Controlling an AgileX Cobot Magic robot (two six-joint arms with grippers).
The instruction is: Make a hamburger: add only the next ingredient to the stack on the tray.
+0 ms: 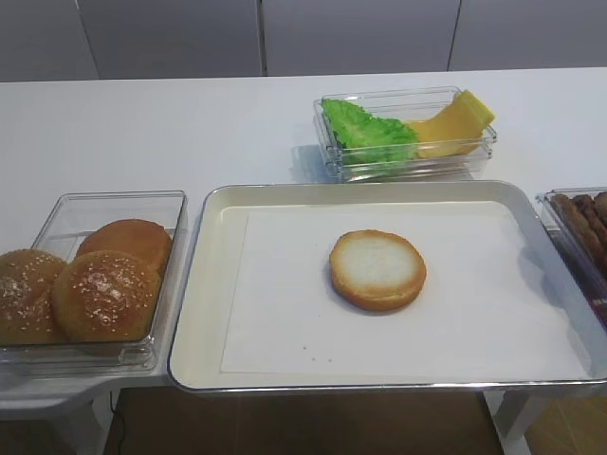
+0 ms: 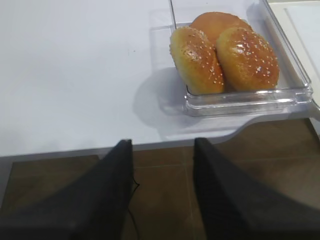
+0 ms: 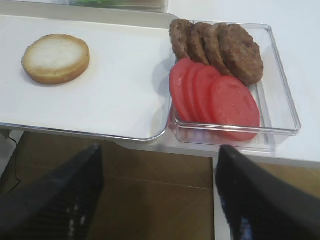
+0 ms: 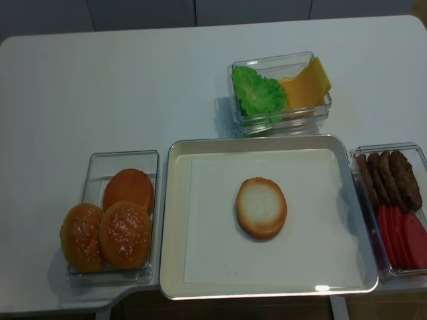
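Both end effectors sit off the near edge of the white worktop [image 4: 133,80], holding nothing. Left end effector [image 2: 162,200]: dark fingers narrowly apart. Right end effector [image 3: 160,195]: fingers wide apart. Flat round bun bottom [image 4: 261,207], orange-brown crust, pale cut face up, lies alone mid-liner on the large silver rimmed tray [image 4: 175,220]. Clear plastic container [image 4: 123,160] left of tray: two sesame bun tops [image 4: 124,234] plus one smooth bun. Right: brown patties [image 3: 220,47], red tomato slices [image 3: 215,97]. Far side: green lettuce [image 4: 258,93], yellow cheese [image 4: 305,85].

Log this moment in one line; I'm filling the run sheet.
stack: flat pale-faced bun bottom alone | on: silver metal tray | grippers: clear of tray
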